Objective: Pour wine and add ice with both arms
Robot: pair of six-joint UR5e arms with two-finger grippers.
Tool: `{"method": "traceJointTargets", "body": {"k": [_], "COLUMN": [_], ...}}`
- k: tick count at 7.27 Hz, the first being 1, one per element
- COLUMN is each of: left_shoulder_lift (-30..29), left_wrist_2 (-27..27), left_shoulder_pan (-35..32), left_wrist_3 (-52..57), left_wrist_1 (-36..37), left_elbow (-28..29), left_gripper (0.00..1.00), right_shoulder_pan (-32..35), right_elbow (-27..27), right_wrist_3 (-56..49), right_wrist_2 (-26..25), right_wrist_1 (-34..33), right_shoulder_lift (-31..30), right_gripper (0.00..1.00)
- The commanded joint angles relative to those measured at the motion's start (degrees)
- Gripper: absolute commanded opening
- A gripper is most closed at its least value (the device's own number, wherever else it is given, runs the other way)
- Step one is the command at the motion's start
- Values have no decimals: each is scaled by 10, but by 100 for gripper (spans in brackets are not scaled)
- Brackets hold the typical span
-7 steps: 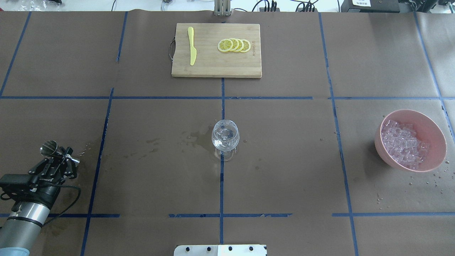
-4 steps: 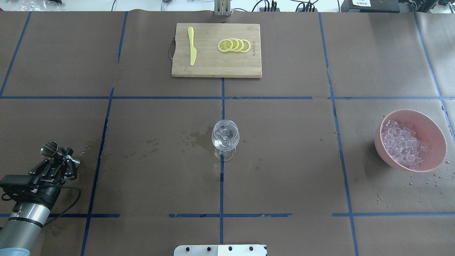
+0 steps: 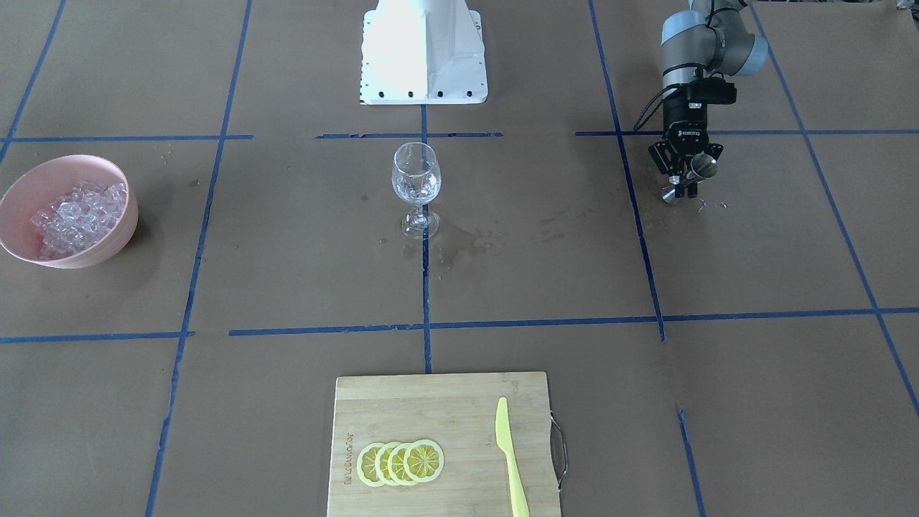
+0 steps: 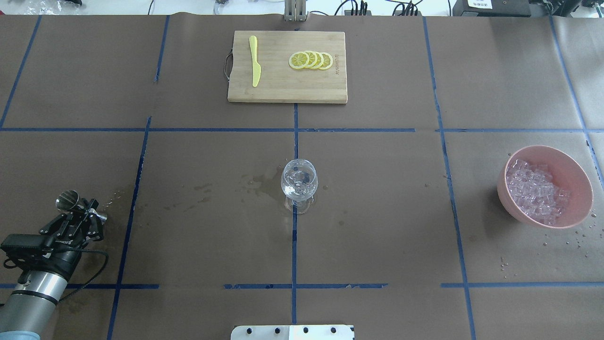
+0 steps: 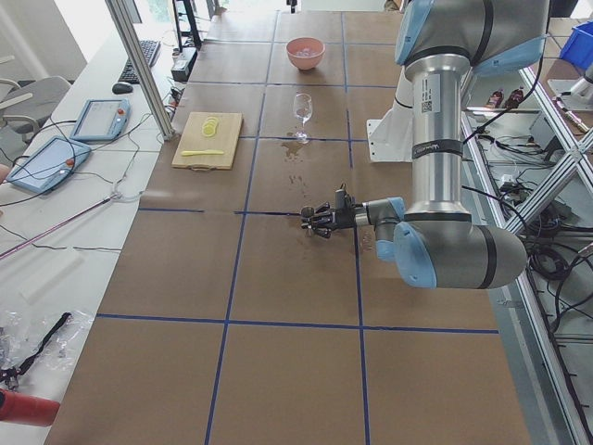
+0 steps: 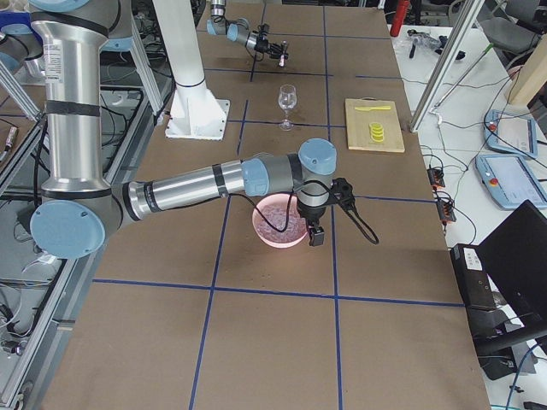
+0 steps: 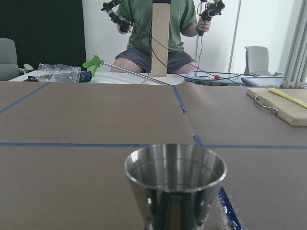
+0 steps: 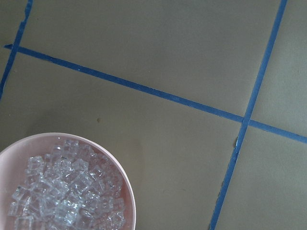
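Your left gripper (image 4: pixel 85 209) pinches the jigger (image 4: pixel 67 199) near the table (image 4: pixel 377 212)'s left edge. Ice (image 4: pixel 535 191) sits in the pink bowl (image 4: pixel 561 156), far right. Only the right-side view shows the right gripper (image 6: pixel 315 239) near it; can't tell its fingers.

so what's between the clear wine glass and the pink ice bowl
Overhead view: no objects, just brown paper, one blue tape line and small wet spots.

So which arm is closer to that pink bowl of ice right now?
Right. The right gripper hangs close by the pink bowl, in the side view overlapping its rim. The left gripper, holding a metal cup, is at the table's opposite end.
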Motion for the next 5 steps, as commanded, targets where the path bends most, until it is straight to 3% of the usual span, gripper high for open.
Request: {"method": "traceJointTargets", "body": {"k": [1, 3, 5], "left_shoulder_lift": [1, 2, 10], "left_wrist_2": [-3, -4, -55], "left_shoulder_pan": [0, 0, 0], "left_wrist_3": [5, 36, 60], "left_wrist_1": [-1, 0, -15], "left_elbow": [-5, -6, -13], "left_gripper": [98, 100, 100], "right_shoulder_pan": [0, 0, 0], "right_elbow": [0, 0, -1], "right_wrist_3": [0, 0, 0], "right_wrist_2": [0, 0, 0], "right_wrist_1": [0, 0, 0], "right_shoulder_lift": [0, 0, 0], "right_gripper": [100, 100, 100]}}
